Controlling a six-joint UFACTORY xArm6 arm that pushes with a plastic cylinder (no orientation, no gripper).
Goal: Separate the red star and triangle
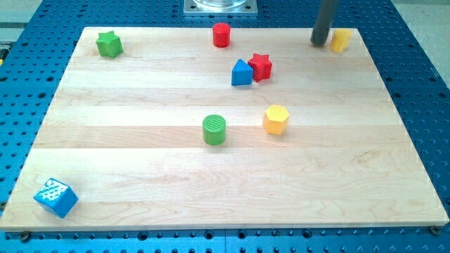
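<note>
- 8 blocks on the wooden board; 2 of them matter for this task.
- Red star and blue triangle sit touching, star on the view's right, triangle on the view's left, in the upper middle of the board.
- My tip rests near the view's top right, just beside the yellow block, well apart from the pair.
- No claw on this rig: only a bare rod, so nothing is held and there is no opening to report.
- Other blocks: green star top left, red cylinder top middle, green cylinder and yellow hexagon mid-board, blue cube bottom left.
- Progress, judged: 0 separation yet; the pair has no gap.
- Left to do: bring the tip to the pair and push 1 block away from the other.
</note>
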